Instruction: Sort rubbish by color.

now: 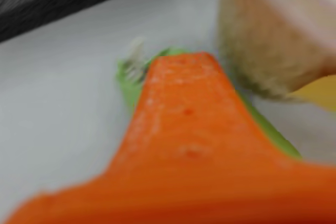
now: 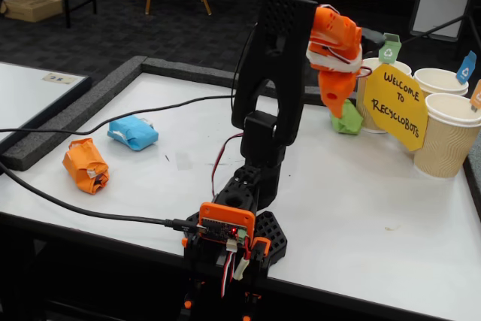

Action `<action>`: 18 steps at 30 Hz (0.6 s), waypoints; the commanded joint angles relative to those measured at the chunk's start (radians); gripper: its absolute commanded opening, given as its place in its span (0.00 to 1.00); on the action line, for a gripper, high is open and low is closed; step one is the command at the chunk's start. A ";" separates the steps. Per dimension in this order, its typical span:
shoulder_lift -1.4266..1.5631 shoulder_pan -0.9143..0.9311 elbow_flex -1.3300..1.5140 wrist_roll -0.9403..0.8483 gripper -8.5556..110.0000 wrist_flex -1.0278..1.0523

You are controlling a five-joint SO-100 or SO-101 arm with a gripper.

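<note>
Orange claw [image 2: 340, 109] points down onto the green wad [image 2: 347, 121], part open, not yet gripping it on the bench [image 2: 361, 208], right beside a beige ribbed cup [image 1: 273, 35] and the yellow sign [image 2: 396, 106]. Far left in the fixed view, the orange wad [image 2: 86, 165] and light blue wad [image 2: 133, 132] lie near each other, the blue one's long axis slanting down to the right.

On the white desk [image 2: 361, 208], 3 wads: orange [image 2: 85, 165] near left, light blue [image 2: 133, 132] beyond it, green [image 2: 348, 120] far right. The end effector [image 2: 337, 107] is orange, the arm [image 2: 274, 73] black. The cups [image 2: 449, 135] are beige, ribbed; the sign [image 2: 394, 104] is yellow, lettered black.
</note>
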 commanded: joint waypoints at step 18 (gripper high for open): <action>0.209 0.040 0.167 -0.017 0.09 -0.209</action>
